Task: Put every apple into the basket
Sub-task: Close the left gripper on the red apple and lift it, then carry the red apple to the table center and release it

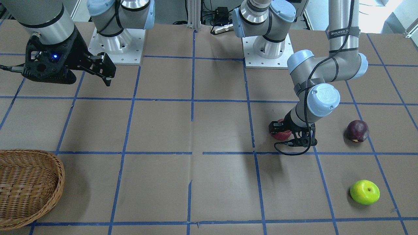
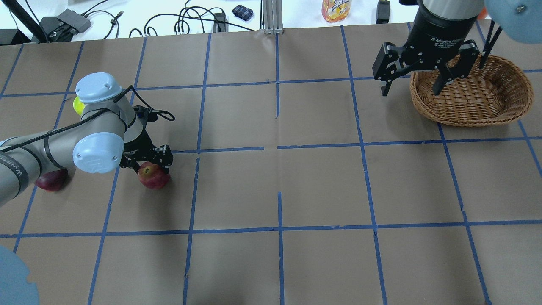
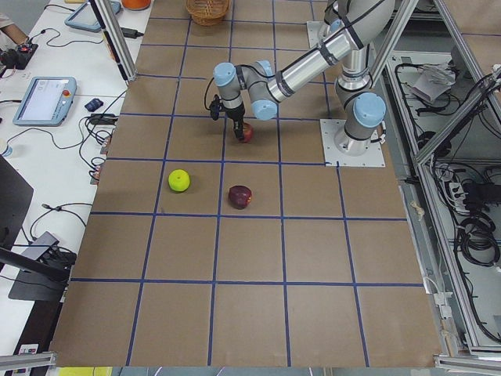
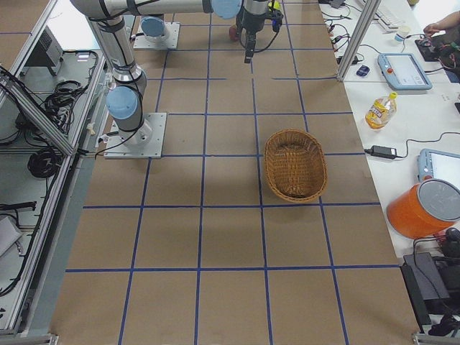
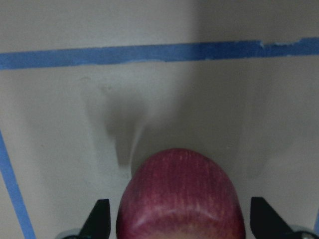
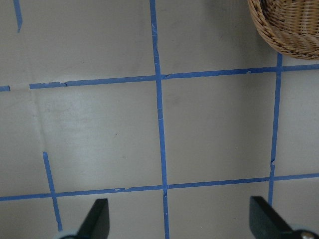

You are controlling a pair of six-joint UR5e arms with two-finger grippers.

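Toward the far right corner of the tabletop [image 2: 279, 178] sits the basket [image 2: 465, 118], the right tool [image 2: 411, 91] hanging high nearby, spread wide. Toward the left edge, the left tool [image 2: 148, 163] grips the red apple [image 2: 153, 178]; the purple apple [image 1: 357, 130] and green apple [image 1: 364, 192] lie close by.

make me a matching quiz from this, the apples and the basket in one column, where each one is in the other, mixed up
Things:
1. red round apple with yellowish streaks
2. dark purple-maroon round apple
3. lime green round apple
4. shallow oval basket of woven tan wicker

Places:
a. empty, close by the open right hand
b. loose on the paper-covered table, nearer the operators' side
c. gripped by the left hand
d. loose on the table, nearer the robot's side

Pairs: 1-c, 2-d, 3-b, 4-a
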